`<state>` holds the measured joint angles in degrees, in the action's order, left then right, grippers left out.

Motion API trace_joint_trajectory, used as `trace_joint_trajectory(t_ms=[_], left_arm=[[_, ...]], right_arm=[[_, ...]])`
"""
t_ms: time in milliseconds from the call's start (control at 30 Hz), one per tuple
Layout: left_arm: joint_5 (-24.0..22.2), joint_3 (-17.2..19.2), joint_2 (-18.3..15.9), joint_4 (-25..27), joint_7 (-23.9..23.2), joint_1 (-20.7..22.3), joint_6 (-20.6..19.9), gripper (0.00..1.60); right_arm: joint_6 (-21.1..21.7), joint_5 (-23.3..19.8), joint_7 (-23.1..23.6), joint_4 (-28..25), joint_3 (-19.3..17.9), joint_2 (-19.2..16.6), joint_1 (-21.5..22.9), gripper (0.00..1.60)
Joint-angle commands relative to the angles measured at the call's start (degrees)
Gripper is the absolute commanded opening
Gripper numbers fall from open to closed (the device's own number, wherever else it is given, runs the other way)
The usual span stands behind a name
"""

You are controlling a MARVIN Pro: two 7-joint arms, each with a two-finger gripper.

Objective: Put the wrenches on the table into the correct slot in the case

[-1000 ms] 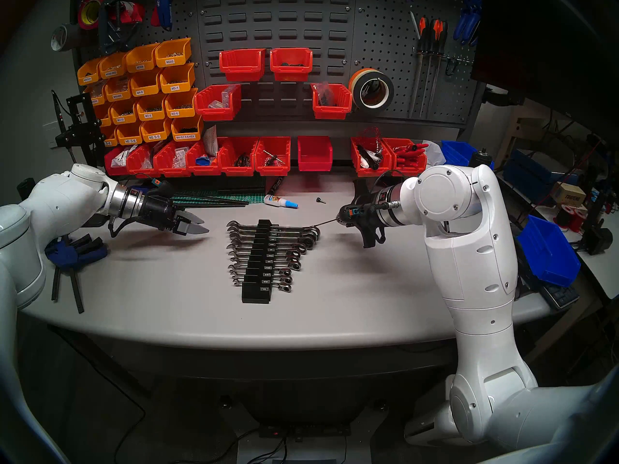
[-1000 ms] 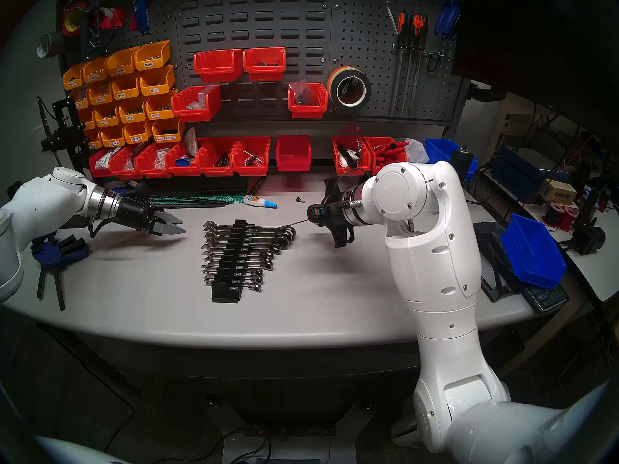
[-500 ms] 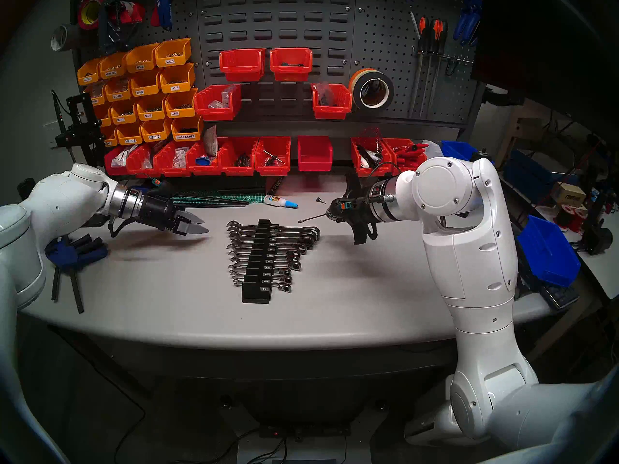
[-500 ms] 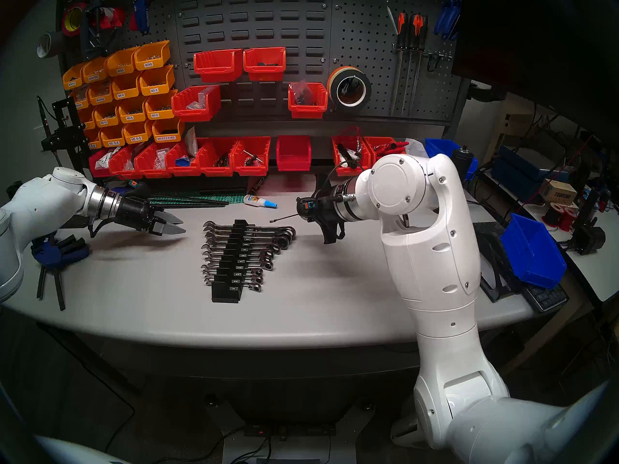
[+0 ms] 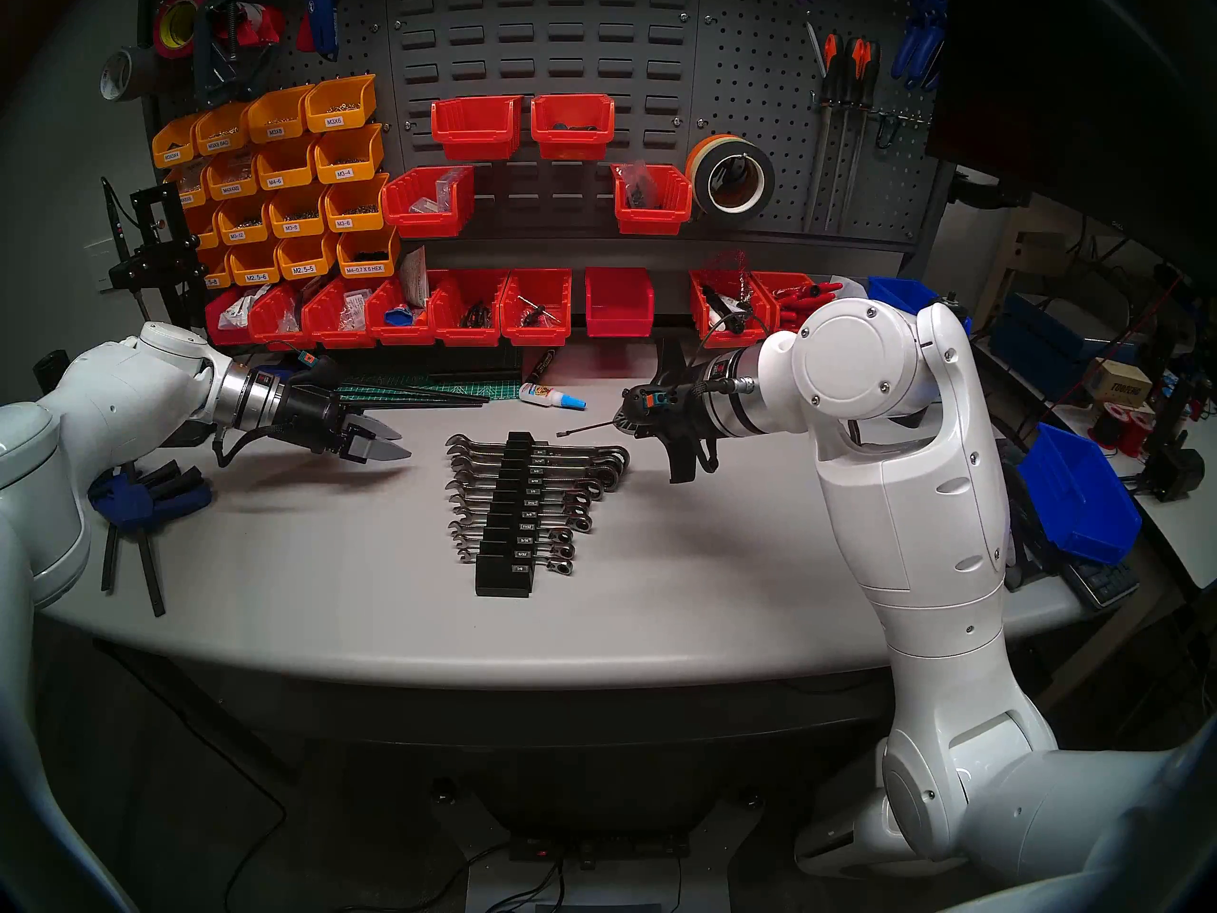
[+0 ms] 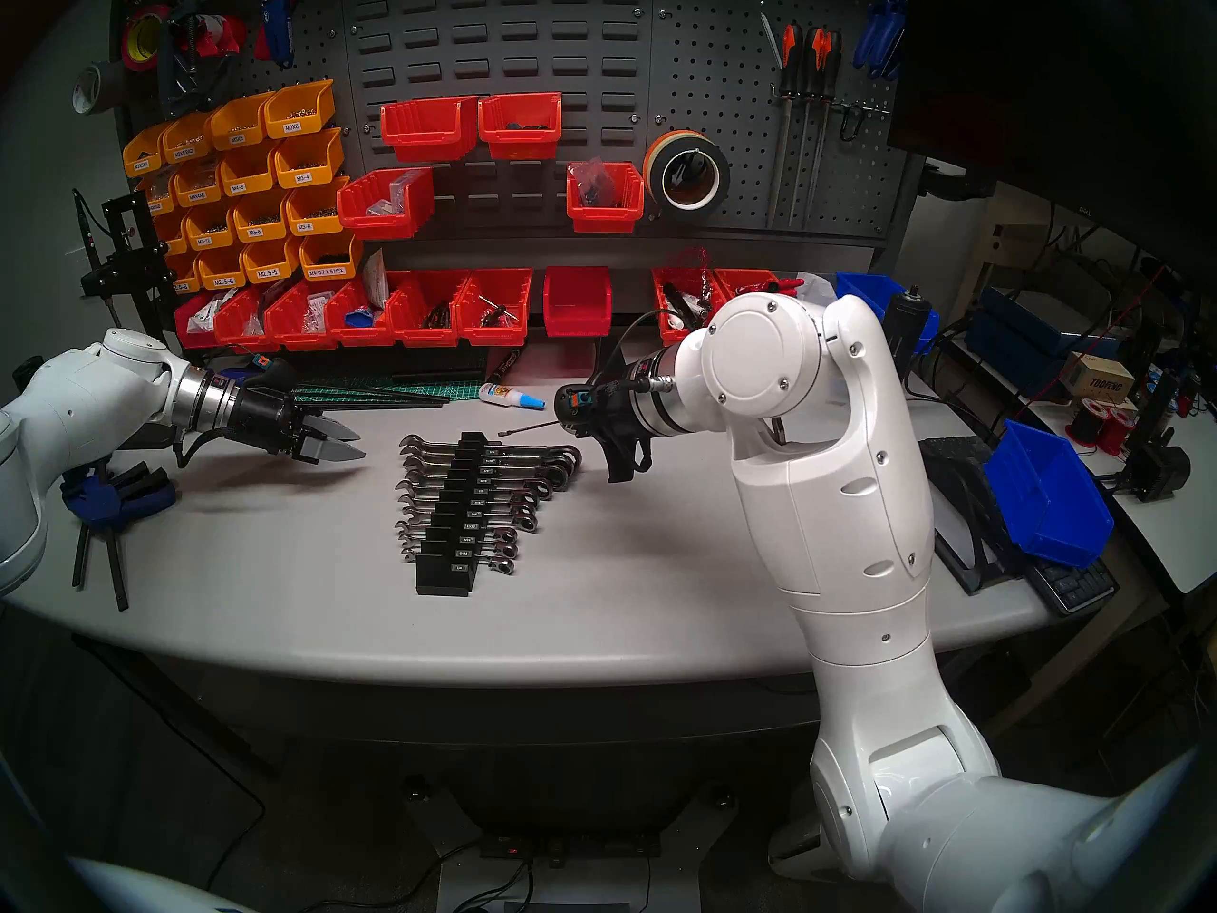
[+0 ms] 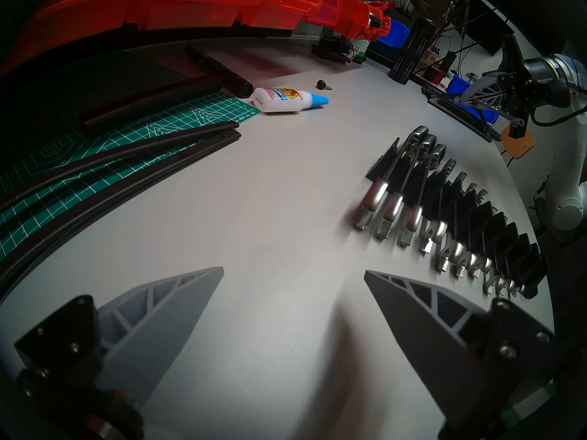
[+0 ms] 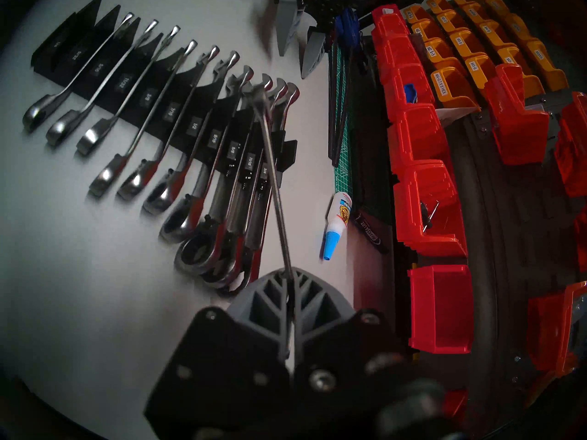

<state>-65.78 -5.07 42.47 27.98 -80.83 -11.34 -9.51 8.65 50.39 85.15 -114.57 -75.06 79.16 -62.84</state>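
My right gripper (image 5: 624, 421) (image 8: 287, 272) is shut on the ring end of a slim silver wrench (image 5: 589, 427) (image 6: 530, 427) (image 8: 273, 182). The wrench hangs in the air, pointing left over the far end of the black case (image 5: 504, 582) (image 6: 441, 582) (image 8: 57, 48). Several chrome ratchet wrenches (image 5: 573, 490) (image 7: 390, 207) lie in the case's labelled grooves, mid-table (image 5: 329, 562). Left of the case, my left gripper (image 5: 403, 444) (image 7: 293, 271) hovers low over the table, open and empty.
A glue bottle (image 5: 550, 396), a green cutting mat (image 5: 461, 388) with black rods and a row of red bins (image 5: 537, 305) lie behind the case. Blue clamps (image 5: 145, 496) sit at the table's left, blue bins (image 5: 1080, 490) at the right.
My right arm has carried the wrench up and to the left, from beside the ratchet heads to above the case's far end. The left arm has not moved.
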Motion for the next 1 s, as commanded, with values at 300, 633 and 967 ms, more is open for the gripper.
trace_joint_trajectory(t_ms=[300, 633, 967], left_arm=[[-0.1, 0.6, 0.1, -0.1, -0.1, 1.5, 0.0, 1.60], [-0.1, 0.6, 0.1, -0.1, -0.1, 1.5, 0.0, 1.60], [-0.1, 0.6, 0.1, -0.1, -0.1, 1.5, 0.0, 1.60]], right_arm=[[3.3, -4.9, -0.1, -5.4, 5.8, -2.4, 1.5, 0.00], [7.3, -7.4, -0.1, -9.0, 9.5, -5.7, 1.5, 0.00], [15.6, -8.8, -0.1, -9.2, 12.8, -11.5, 5.0, 0.00]])
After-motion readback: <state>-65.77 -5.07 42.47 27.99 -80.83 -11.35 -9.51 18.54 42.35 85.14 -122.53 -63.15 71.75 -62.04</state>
